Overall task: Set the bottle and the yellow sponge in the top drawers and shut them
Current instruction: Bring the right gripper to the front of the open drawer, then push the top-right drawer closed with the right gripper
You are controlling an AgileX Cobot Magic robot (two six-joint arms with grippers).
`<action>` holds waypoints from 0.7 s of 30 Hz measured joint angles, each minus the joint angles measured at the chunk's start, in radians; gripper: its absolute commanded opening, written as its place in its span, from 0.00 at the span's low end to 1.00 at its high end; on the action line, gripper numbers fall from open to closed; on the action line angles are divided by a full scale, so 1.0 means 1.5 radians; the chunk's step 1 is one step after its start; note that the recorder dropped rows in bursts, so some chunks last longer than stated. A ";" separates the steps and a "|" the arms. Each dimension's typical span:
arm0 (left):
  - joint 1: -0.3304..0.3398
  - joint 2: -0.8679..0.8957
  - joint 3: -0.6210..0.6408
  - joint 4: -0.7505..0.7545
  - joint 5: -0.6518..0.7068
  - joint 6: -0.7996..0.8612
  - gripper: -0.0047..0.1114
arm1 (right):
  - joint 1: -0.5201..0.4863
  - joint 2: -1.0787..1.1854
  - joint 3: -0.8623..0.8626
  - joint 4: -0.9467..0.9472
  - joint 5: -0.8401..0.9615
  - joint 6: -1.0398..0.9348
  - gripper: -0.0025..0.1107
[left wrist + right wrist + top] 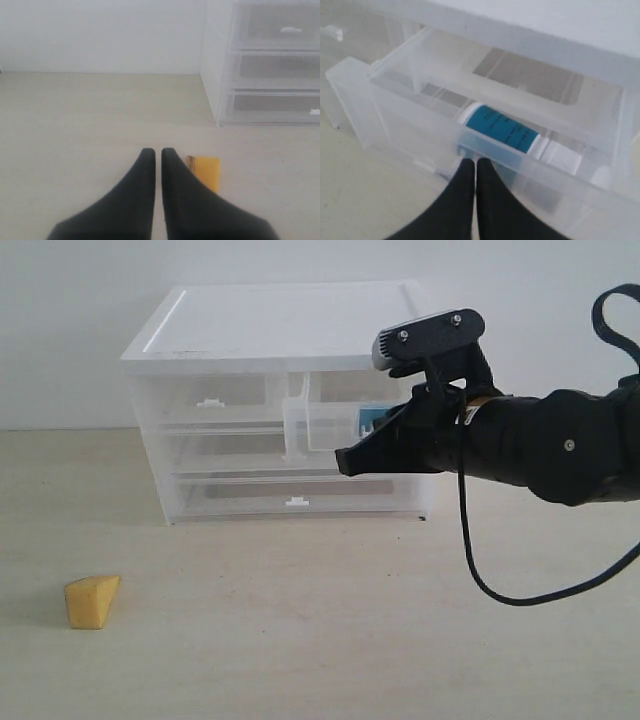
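Note:
The bottle [502, 129] lies on its side inside the top right drawer [410, 120], which is pulled out of the cabinet [280, 325]; only a bit of its teal label [370, 418] shows in the exterior view. My right gripper [475, 162] is shut, its tips at the front wall of that drawer [325, 425], holding nothing. The top left drawer [210, 395] sits pushed in. The yellow sponge [92, 601] rests on the table at the front left. My left gripper [157, 152] is shut and empty well above the table; the exterior view does not show it.
Two full-width drawers [295, 495] below the top pair are pushed in. The right arm's black cable [480, 570] hangs in a loop over the table. A white wall stands behind the cabinet.

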 measured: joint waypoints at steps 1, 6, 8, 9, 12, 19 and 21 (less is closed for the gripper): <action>0.000 0.000 0.000 0.000 0.000 0.000 0.08 | 0.000 0.000 0.000 0.000 -0.013 0.000 0.02; 0.000 0.000 0.000 0.000 0.000 0.000 0.08 | 0.000 0.000 0.000 -0.001 -0.067 -0.014 0.02; 0.000 0.000 0.000 0.000 0.000 0.000 0.08 | 0.000 0.000 0.000 -0.001 -0.084 -0.019 0.02; 0.000 0.000 0.000 0.000 0.000 0.000 0.08 | 0.000 0.000 0.000 -0.001 -0.095 -0.020 0.02; 0.000 0.000 0.000 0.000 0.000 0.000 0.08 | -0.003 0.000 0.000 -0.001 -0.115 -0.025 0.02; 0.000 0.000 0.000 0.000 0.000 0.000 0.08 | -0.014 -0.065 -0.035 -0.033 0.108 -0.036 0.02; 0.000 0.000 0.000 0.000 0.000 0.000 0.08 | -0.018 -0.083 -0.068 -0.037 0.219 -0.055 0.02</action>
